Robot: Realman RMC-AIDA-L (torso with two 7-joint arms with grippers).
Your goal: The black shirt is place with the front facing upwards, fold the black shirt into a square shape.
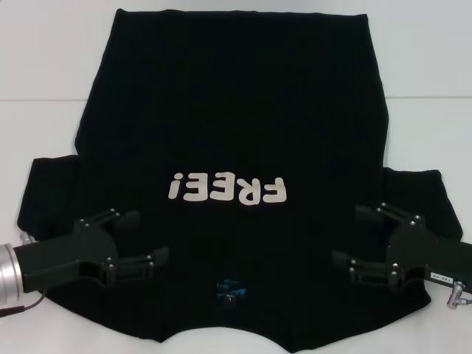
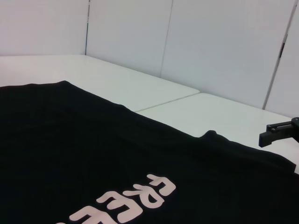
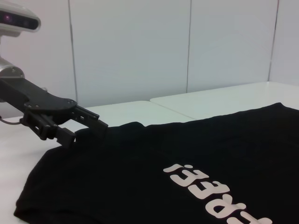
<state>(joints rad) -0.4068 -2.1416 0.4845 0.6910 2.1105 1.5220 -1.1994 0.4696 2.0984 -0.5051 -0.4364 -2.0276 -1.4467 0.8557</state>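
Note:
The black shirt (image 1: 236,110) lies spread flat on the white table, front up, with cream "FREE!" letters (image 1: 225,190) and a small blue neck label (image 1: 230,287) near my side. My left gripper (image 1: 144,240) hovers open over the shirt's near left shoulder area. Over the near right shoulder area, my right gripper (image 1: 350,234) is open too. Nothing sits between either pair of fingers. The left wrist view shows the shirt (image 2: 93,154) and, far off, a right fingertip (image 2: 280,130). The right wrist view shows the shirt (image 3: 187,158) and the left gripper (image 3: 86,130) above its sleeve edge.
The white table (image 1: 420,66) extends past the shirt's hem and both sides, with a seam line (image 1: 37,99) across it. White wall panels (image 2: 224,42) stand behind the table. A camera head (image 3: 16,18) shows above the left arm.

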